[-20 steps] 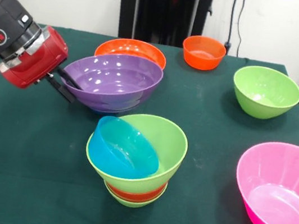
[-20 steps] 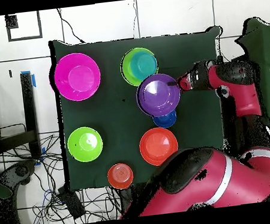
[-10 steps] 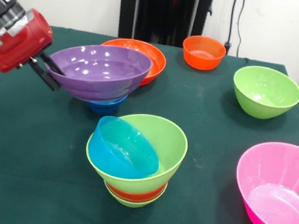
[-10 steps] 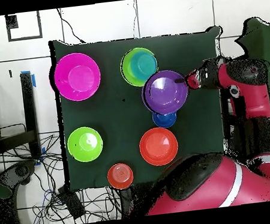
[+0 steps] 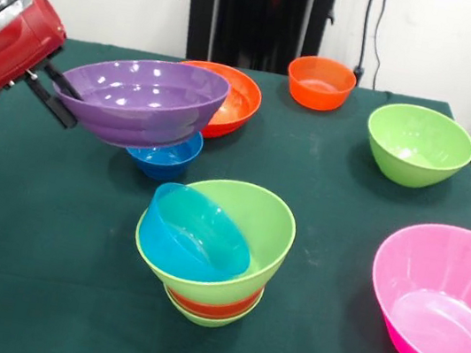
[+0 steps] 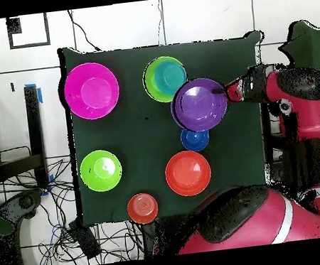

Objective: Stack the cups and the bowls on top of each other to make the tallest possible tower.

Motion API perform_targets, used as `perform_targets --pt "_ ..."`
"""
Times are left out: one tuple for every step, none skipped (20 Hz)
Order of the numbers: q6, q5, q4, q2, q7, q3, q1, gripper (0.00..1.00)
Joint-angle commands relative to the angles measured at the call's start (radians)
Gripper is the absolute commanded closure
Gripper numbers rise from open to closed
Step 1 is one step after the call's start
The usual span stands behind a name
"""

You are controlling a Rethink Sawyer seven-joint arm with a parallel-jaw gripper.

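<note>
- A dark green cloth covers the worktop [image 5: 41, 271], which stands before a white wall.
- The gripper [image 5: 54, 91] has its black fingers [image 5: 58, 108] clamped on the rim of the purple bowl [image 5: 139, 107], held clear of the cloth near one side edge and tilted slightly.
- Directly below it sits a small blue bowl [image 5: 162, 156], and the wide orange bowl [image 5: 230, 99] lies just behind.
- The tower [image 5: 216, 245] stands towards the front edge, near the middle: a small green base, an orange band, then a wide lime green bowl with a translucent blue bowl [image 5: 195, 233] leaning inside it.
- A small orange bowl [image 5: 320, 82] sits at the back edge.
- A lime green bowl [image 5: 418, 144] rests near the back corner on the other side.
- The large pink bowl [image 5: 439, 303] occupies the front corner on that side, glossy and partly cut off.
</note>
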State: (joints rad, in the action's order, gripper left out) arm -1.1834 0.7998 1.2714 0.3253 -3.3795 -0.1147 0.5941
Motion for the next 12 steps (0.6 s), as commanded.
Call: perform_targets --pt "-0.106 0.045 0.023 0.015 -0.196 0.101 0.006 1.0" --pt "-0.104 0.047 0.025 0.015 -0.194 0.101 0.006 1.0" --pt "-0.115 0.047 0.013 0.017 -0.207 0.1 0.007 1.0" --pt "-0.123 0.046 0.0 0.015 -0.221 0.1 0.006 1.0" --pt "-0.13 0.045 -0.012 0.013 -0.235 0.1 0.005 1.0" --pt "-0.134 0.046 -0.02 0.01 -0.244 0.1 0.004 1.0" --pt "-0.137 0.047 -0.039 0.004 -0.262 0.1 0.001 1.0" --pt "-0.141 0.047 -0.052 -0.002 -0.272 0.1 0.0 1.0" --pt "-0.15 0.048 -0.079 -0.011 -0.296 0.102 -0.001 1.0" --pt "-0.156 0.048 -0.093 -0.016 -0.307 0.103 -0.002 1.0" --pt "-0.162 0.049 -0.112 -0.023 -0.322 0.103 -0.003 1.0" --pt "-0.168 0.049 -0.131 -0.031 -0.337 0.103 -0.005 1.0"
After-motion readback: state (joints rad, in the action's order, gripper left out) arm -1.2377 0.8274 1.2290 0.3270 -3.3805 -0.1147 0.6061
